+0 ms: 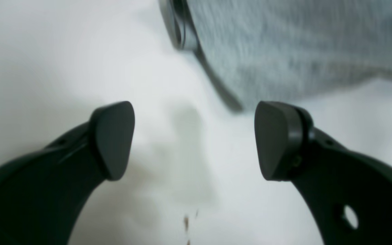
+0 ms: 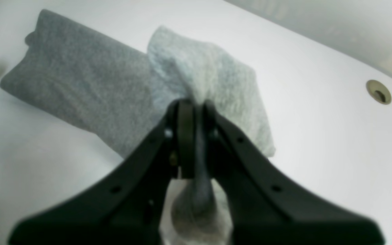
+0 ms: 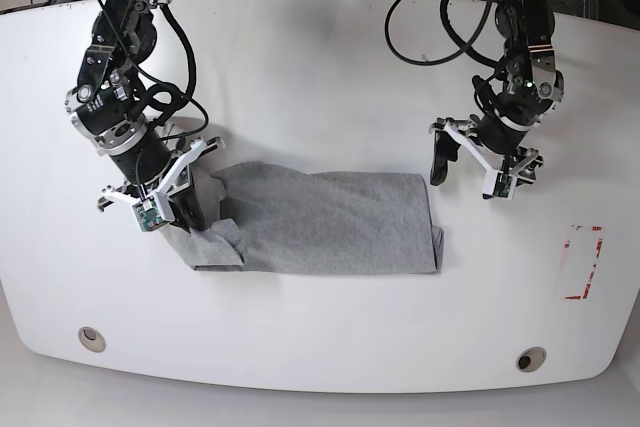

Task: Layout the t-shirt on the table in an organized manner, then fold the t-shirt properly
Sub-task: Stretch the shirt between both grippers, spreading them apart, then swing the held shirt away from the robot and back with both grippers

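pinching the t-shirt (image 3: 330, 222) end with our right gripper (image 2: 194, 105), fingers clamped on cloth, we likely mean to carry a fold across the table (image 3: 320, 67); our left gripper (image 1: 194, 139) hangs splayed, empty, beside it.

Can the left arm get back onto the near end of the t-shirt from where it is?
Probably yes: the left gripper hangs open beside that end of the t-shirt, with only bare table between them.
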Action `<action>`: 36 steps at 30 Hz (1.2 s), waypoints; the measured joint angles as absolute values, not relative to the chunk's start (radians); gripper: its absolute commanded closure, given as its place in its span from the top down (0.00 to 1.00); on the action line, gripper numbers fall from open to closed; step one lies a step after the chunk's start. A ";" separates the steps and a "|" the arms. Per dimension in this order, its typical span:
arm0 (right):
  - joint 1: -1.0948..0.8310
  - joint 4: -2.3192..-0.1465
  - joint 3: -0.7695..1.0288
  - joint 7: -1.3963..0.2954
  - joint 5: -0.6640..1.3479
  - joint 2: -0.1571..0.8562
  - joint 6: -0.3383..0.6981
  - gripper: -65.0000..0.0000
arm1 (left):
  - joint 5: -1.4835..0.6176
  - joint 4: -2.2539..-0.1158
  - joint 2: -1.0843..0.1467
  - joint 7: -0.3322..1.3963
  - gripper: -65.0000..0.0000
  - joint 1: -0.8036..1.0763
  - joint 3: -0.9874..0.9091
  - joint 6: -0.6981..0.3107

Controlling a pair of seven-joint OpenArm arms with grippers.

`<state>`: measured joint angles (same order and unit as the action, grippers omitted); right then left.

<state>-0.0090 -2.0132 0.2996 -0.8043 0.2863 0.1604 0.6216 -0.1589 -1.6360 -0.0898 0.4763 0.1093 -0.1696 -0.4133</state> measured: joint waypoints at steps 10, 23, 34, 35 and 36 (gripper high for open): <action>-0.001 -2.013 0.300 -0.805 0.289 0.163 0.619 0.00 | -0.159 -1.428 -0.008 0.479 0.75 -0.027 -0.160 -0.411; -0.001 -2.013 0.301 -0.804 0.286 0.163 0.618 0.00 | -0.164 -1.266 0.000 0.467 0.74 -0.102 -0.016 -0.413; -0.001 -2.013 0.301 -0.804 0.286 0.163 0.618 0.00 | -0.176 -1.190 -0.003 0.433 0.33 -0.134 -0.012 -0.412; -0.001 -2.013 0.301 -0.803 0.286 0.163 0.618 0.00 | -0.180 -1.183 -0.003 0.427 0.28 -0.136 -0.012 -0.413; -0.001 -2.013 0.301 -0.802 0.286 0.163 0.618 0.00 | -0.183 -1.176 -0.003 0.422 0.22 -0.137 -0.012 -0.413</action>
